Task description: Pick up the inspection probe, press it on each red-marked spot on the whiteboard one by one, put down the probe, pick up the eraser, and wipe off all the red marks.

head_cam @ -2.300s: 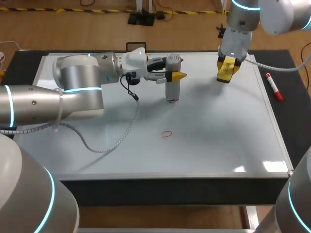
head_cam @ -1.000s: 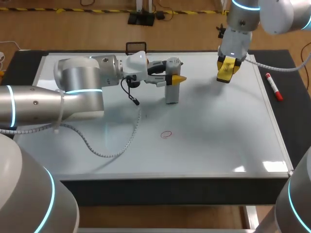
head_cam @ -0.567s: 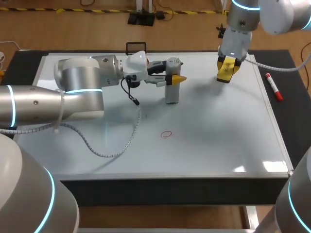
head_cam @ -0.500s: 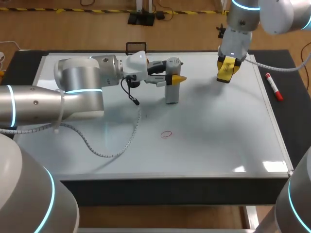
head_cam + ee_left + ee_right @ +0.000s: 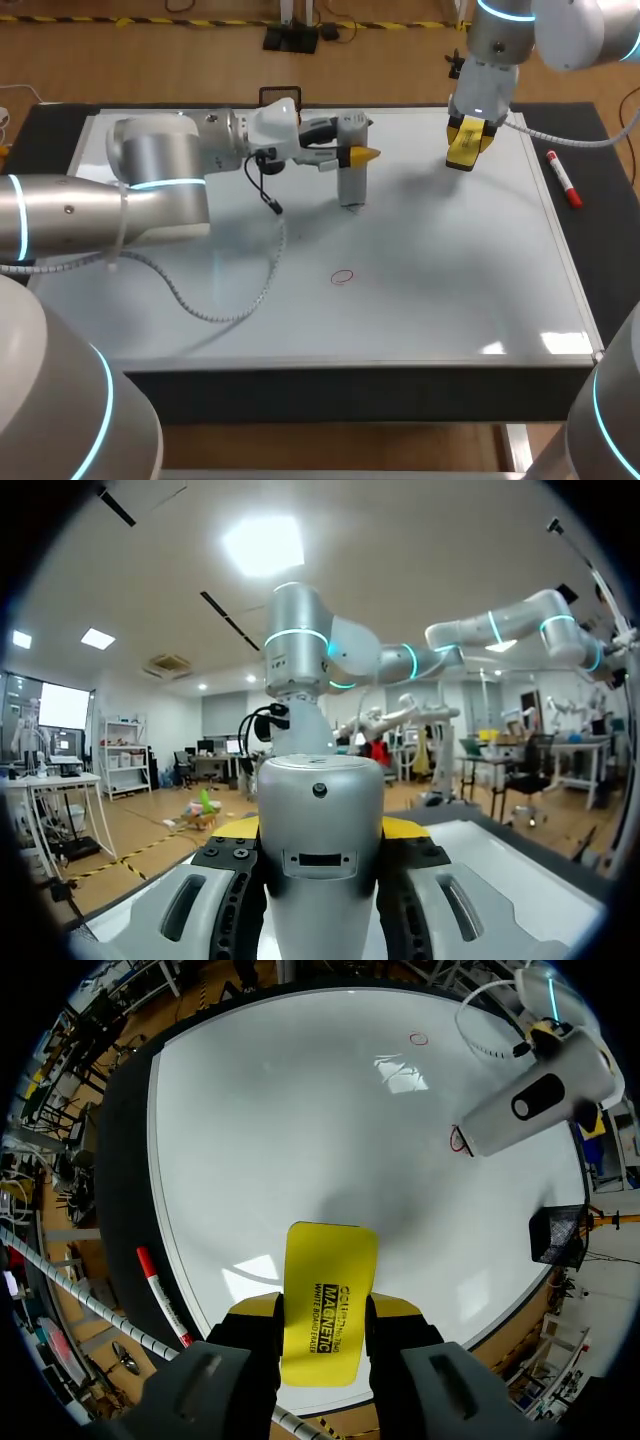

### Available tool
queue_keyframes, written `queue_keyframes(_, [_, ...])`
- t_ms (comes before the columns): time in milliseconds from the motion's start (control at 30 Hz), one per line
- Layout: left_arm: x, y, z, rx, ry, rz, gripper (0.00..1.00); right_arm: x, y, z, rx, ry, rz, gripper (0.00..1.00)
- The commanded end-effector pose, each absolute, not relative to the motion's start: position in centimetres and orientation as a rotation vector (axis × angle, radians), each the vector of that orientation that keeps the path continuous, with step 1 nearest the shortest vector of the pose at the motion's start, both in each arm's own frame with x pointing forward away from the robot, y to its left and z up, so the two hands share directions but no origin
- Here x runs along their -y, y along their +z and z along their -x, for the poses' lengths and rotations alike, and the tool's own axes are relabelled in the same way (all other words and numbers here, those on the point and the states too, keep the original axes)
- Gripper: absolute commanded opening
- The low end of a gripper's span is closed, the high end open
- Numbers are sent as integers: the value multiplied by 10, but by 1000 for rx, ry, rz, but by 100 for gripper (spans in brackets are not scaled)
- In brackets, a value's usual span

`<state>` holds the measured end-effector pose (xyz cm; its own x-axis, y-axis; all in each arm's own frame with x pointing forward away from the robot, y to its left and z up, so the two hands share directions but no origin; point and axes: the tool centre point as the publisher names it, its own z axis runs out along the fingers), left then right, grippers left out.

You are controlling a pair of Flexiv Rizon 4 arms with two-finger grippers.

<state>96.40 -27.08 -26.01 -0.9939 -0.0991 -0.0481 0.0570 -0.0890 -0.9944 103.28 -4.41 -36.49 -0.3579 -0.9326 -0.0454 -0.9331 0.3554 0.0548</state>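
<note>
My left gripper (image 5: 356,155) is shut on the grey inspection probe (image 5: 350,178), which stands upright with its tip just above the whiteboard (image 5: 450,260). In the left wrist view the probe (image 5: 320,850) fills the space between the fingers. A red mark (image 5: 343,277) lies nearer the front, apart from the probe. From the right wrist view, another red mark (image 5: 458,1140) shows right at the tip of the probe (image 5: 535,1110), and the front mark (image 5: 418,1038) lies beyond. My right gripper (image 5: 467,140) is shut on the yellow eraser (image 5: 330,1300), above the board's far right part.
A red marker (image 5: 563,178) lies on the dark table just off the board's right edge. The left arm's grey cable (image 5: 235,300) loops over the board's left half. A small black frame (image 5: 280,95) stands at the board's far edge.
The left gripper has shifted the probe slightly back and left. The right arm with the eraser has not moved.
</note>
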Motion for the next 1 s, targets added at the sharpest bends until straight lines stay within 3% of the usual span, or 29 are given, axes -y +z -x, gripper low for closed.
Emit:
queue_keyframes(33, [250, -244, -957, -2055, -2215, 54, 0, 44, -364, -1034, -2582, 108, 1781, 0])
queue_keyframes(1000, [54, -230, -923, -1907, -2011, 320, 0, 44, -364, -1034, -2582, 108, 1781, 0])
